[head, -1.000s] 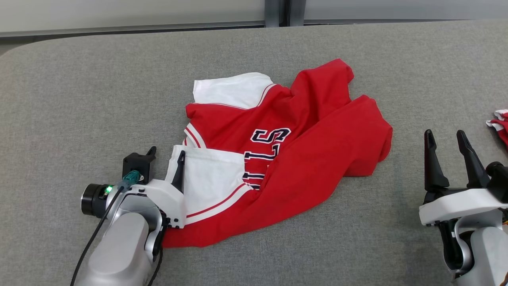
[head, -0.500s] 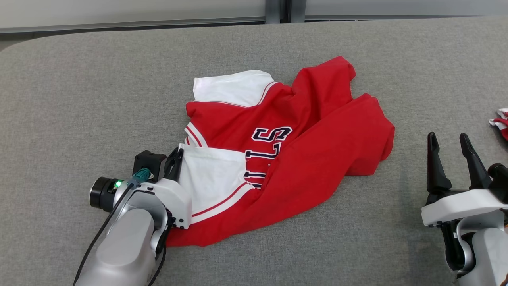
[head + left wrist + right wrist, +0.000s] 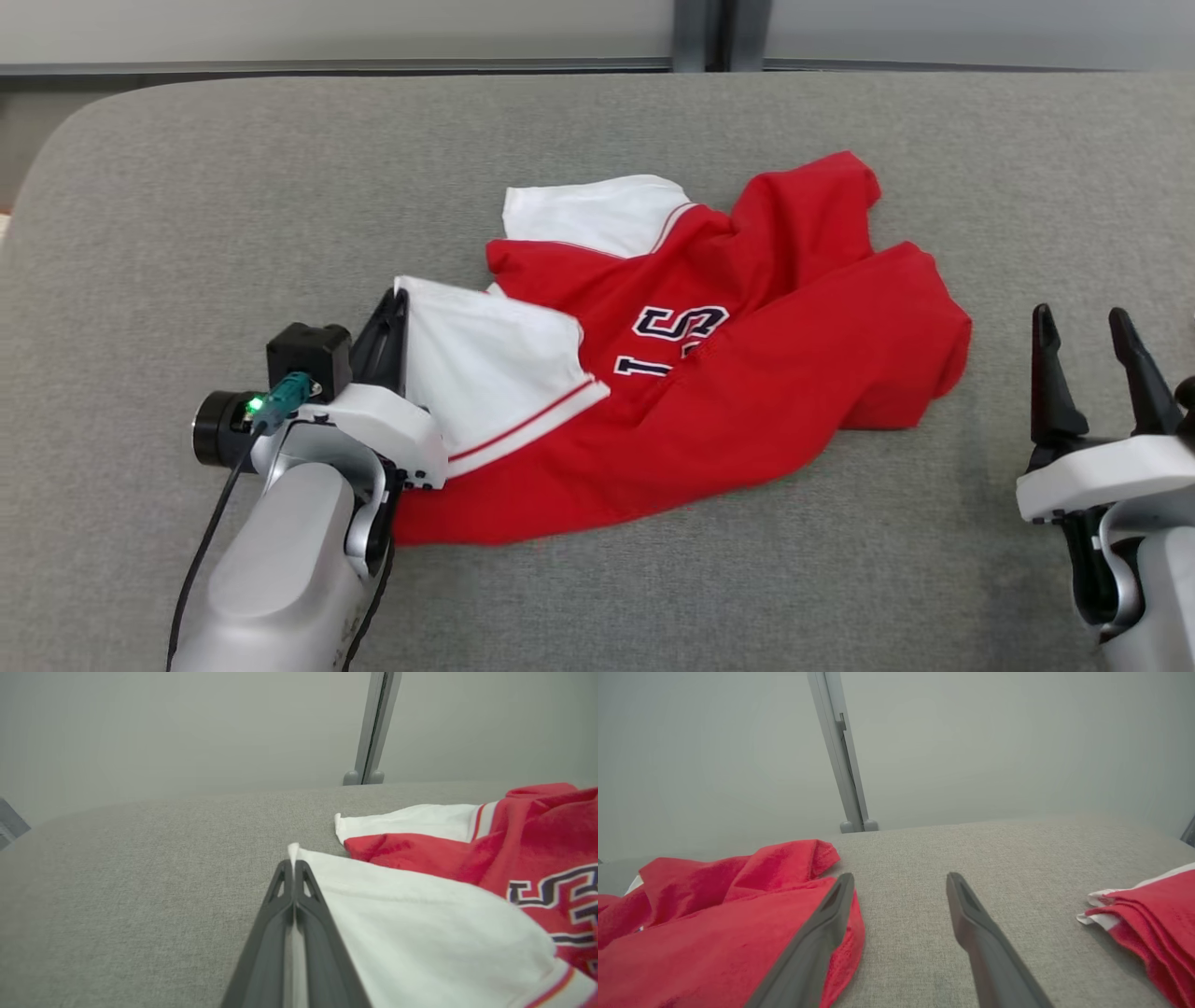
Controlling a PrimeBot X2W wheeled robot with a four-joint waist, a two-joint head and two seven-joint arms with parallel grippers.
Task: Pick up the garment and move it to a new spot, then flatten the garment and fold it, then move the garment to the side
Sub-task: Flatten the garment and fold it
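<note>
The garment [image 3: 747, 401], a red jersey with white sleeves and dark lettering, lies crumpled in the middle of the grey table [image 3: 187, 187]. My left gripper [image 3: 395, 303] is at the jersey's left side, shut on the edge of the near white sleeve [image 3: 485, 364]. In the left wrist view the two fingers [image 3: 293, 864] press together with a strip of white sleeve [image 3: 420, 914] pinched between them. My right gripper [image 3: 1083, 322] stands open to the right of the garment [image 3: 714, 952], its fingers [image 3: 901, 879] apart over bare table with nothing between them.
A folded red and white cloth [image 3: 1148, 914] lies on the table to the right of my right gripper. The table's rounded far left corner [image 3: 56, 140] is near. A grey wall with a vertical post [image 3: 700, 33] runs behind the far edge.
My left gripper has shut on the white sleeve's edge and drawn it up and away from me, over part of the lettering. The head camera has shifted. The right gripper stays open.
</note>
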